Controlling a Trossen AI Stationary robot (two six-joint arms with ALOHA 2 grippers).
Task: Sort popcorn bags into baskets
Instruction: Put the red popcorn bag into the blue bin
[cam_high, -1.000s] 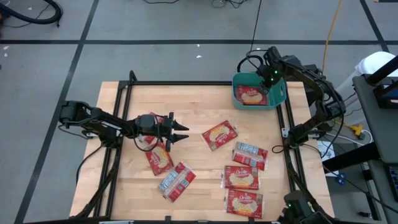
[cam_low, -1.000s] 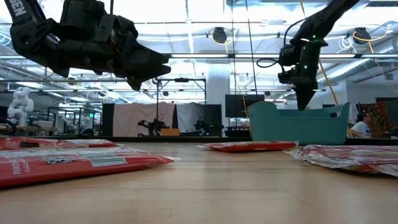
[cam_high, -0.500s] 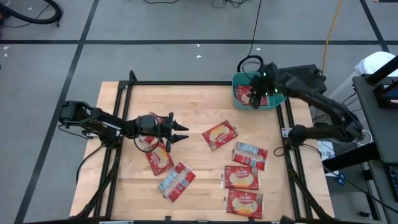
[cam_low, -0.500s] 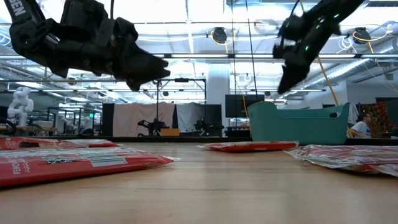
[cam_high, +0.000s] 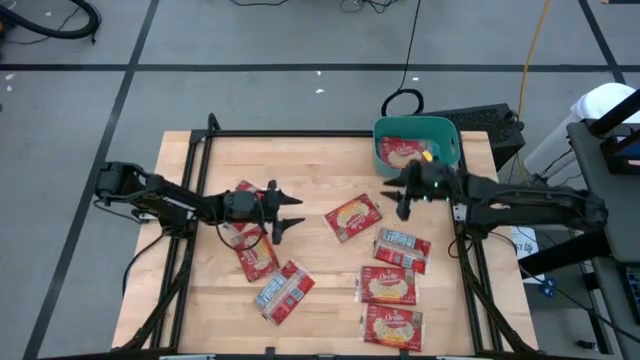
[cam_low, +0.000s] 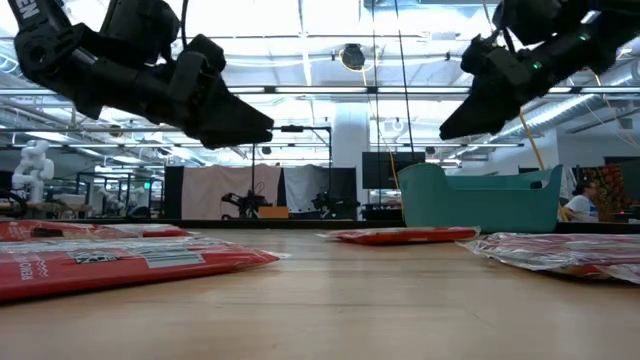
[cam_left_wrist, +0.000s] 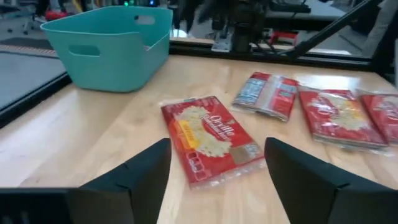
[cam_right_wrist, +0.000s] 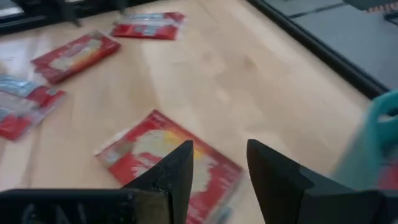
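Teal basket (cam_high: 416, 128) now holds a dropped popcorn bag; the right claw (cam_high: 402, 193), fingers apart, has swung toward the next bag (cam_high: 353, 217). Left claw (cam_high: 285, 213) hovers open.

Our left gripper (cam_high: 290, 213): arm stretched low across the table's left half, fingers spread, empty. Our right gripper (cam_high: 397, 193): arm reaching in from the right edge, fingers parted, empty.

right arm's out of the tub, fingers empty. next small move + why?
Probably lower the open right gripper onto the popcorn bag lying picture-side up just ahead of it. The right wrist view shows that bag mostly behind and beside the left finger, flat on the table and free of neighbours. The teal basket behind already holds a bag.
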